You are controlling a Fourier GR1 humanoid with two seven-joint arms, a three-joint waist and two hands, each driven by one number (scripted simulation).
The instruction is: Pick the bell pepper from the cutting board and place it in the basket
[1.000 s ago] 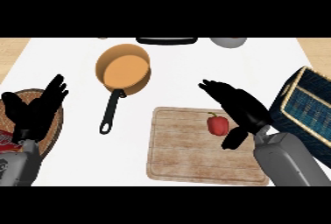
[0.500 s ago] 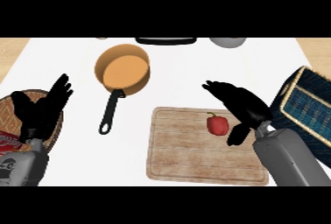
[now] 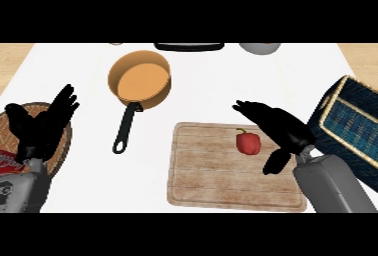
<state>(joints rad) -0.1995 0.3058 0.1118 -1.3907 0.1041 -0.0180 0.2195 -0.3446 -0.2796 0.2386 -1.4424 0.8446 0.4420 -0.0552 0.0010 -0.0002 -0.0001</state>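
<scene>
We find the bell pepper (image 3: pixel 248 143) lying on the cutting board (image 3: pixel 214 175), toward its upper right part, not yet grasped. Our right hand (image 3: pixel 277 127) hangs just beside it, fingers spread and open, thumb low, which we judge a pre-grasp posture that brackets the pepper from the right. The basket (image 3: pixel 353 125) stands at the right edge, near enough for a short carry. Our left hand (image 3: pixel 44 122) rests open at the left, over a woven tray (image 3: pixel 65 145), clear of the work.

white counter (image 3: pixel 221 95), pan (image 3: pixel 139 83), cutting board (image 3: pixel 221 167), basket (image 3: pixel 353 125)
</scene>
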